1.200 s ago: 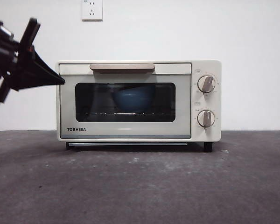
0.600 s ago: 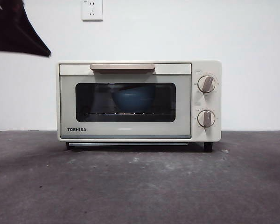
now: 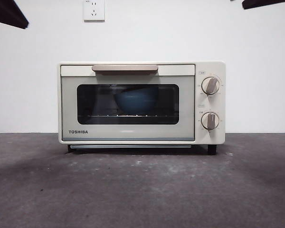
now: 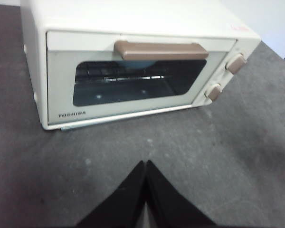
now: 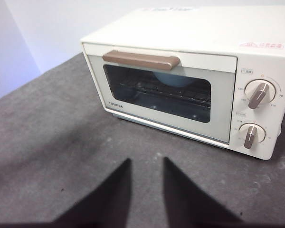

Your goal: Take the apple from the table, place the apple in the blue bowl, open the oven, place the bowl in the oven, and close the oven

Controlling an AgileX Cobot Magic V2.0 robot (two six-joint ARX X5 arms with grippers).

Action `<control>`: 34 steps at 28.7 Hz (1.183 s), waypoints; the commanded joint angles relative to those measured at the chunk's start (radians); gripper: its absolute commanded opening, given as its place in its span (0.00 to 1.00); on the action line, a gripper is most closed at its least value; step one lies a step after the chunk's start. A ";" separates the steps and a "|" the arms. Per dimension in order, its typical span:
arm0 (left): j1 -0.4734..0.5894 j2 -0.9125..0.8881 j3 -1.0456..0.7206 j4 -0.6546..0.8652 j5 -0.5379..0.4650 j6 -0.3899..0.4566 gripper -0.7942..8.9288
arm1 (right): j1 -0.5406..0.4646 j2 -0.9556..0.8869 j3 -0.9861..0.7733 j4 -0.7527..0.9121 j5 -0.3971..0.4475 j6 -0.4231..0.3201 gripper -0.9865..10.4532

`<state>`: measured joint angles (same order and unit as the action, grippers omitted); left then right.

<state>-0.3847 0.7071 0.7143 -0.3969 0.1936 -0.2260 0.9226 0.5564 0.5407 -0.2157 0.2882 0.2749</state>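
Note:
The cream TOSHIBA oven (image 3: pixel 141 102) stands on the dark grey table (image 3: pixel 142 185) with its door closed. Through the dark glass the blue bowl (image 3: pixel 135 100) sits on the wire rack; it also shows behind the handle as the blue bowl (image 4: pixel 137 62) and blue bowl (image 5: pixel 173 78). The apple is hidden. My left gripper (image 4: pixel 146 164) hangs shut and empty above the table in front of the oven. My right gripper (image 5: pixel 147 161) is open and empty, also back from the oven. In the front view only dark arm tips show at the top corners.
The oven's beige bar handle (image 3: pixel 124 68) runs along the door's upper edge, and two round knobs (image 3: pixel 210 85) sit on its right side. A white wall with a socket (image 3: pixel 93 9) stands behind.
The dark arm at the upper left has pulled up and away from the oven's left corner, leaving only a tip in the corner. The oven and bowl have not moved.

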 commanded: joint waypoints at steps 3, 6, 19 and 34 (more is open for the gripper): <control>-0.019 -0.020 0.011 -0.021 -0.005 0.011 0.09 | 0.010 0.004 0.003 0.038 0.000 -0.035 0.09; -0.019 -0.023 0.011 -0.030 -0.005 0.011 0.09 | 0.010 0.004 0.003 0.051 0.005 -0.050 0.09; -0.019 -0.021 0.011 -0.029 -0.005 0.012 0.09 | 0.010 0.002 0.003 0.058 0.060 -0.048 0.09; 0.035 -0.063 0.009 -0.022 -0.019 0.288 0.09 | 0.010 0.002 0.003 0.058 0.060 -0.048 0.09</control>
<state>-0.3538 0.6479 0.7143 -0.4343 0.1814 -0.0586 0.9226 0.5560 0.5407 -0.1699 0.3443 0.2348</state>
